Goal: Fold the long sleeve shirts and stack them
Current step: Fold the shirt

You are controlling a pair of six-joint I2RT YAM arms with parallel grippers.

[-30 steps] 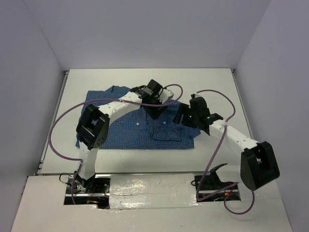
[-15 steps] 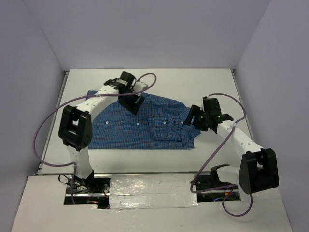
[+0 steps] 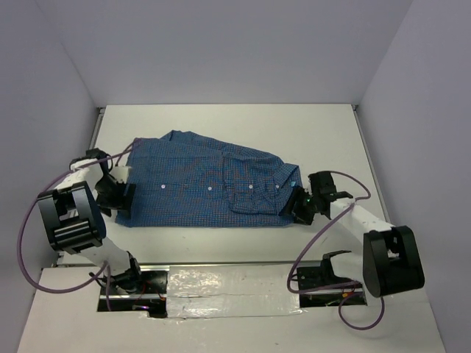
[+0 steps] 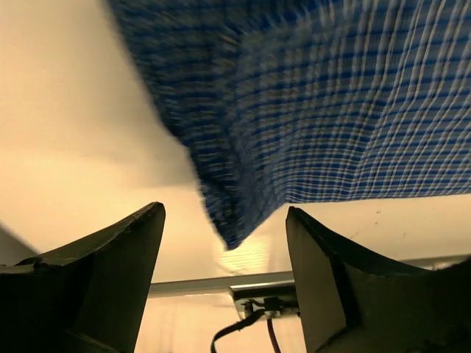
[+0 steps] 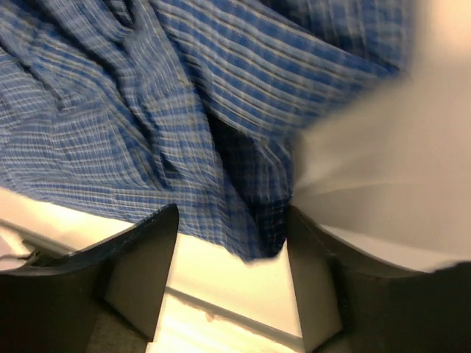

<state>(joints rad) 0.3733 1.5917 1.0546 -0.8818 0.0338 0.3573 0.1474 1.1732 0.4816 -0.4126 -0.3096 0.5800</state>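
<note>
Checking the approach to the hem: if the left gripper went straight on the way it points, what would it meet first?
The shirt. Its blurred corner sits between the open fingers of the left gripper, so blue cloth lies straight ahead; exact depth is unclear.

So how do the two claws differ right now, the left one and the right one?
The left claw sits at the near left corner of the shirt, the hem end; the right claw sits at its near right corner, by the collar. Cloth before the left claw is a flat single point; before the right claw it is bunched in folds. Both are open, a shirt corner between their fingers, gripping nothing.
</note>
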